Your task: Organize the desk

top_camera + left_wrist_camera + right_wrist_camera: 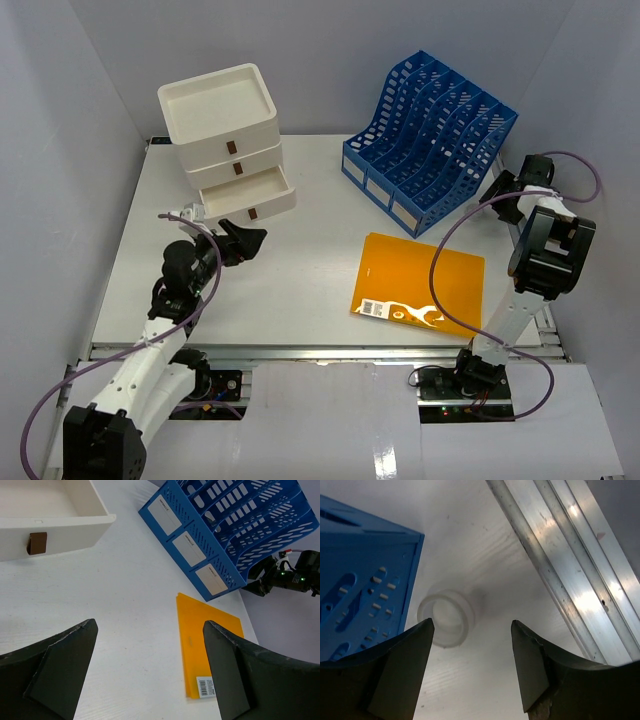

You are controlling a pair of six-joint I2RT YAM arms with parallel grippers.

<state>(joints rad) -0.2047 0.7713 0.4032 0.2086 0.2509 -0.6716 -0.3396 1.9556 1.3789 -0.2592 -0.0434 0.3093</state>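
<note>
The white desk (300, 290) holds an orange folder (420, 285) with a barcode label, lying flat at the front right; it also shows in the left wrist view (197, 635). My left gripper (248, 242) is open and empty above bare desk, just in front of the pulled-out bottom drawer (250, 197); in its own view (150, 625) the folder lies past its right finger. My right gripper (498, 192) is open and empty at the right end of the blue file rack (430, 140), over a white ring-shaped roll (445, 617) beside its left finger.
A white three-drawer box (225, 135) stands at the back left, its brown-handled bottom drawer (50, 520) open. The blue rack (230, 525) stands at the back right, its corner (360, 575) close to my right gripper. Metal rails run along the front (320, 352) and right edge (570, 580).
</note>
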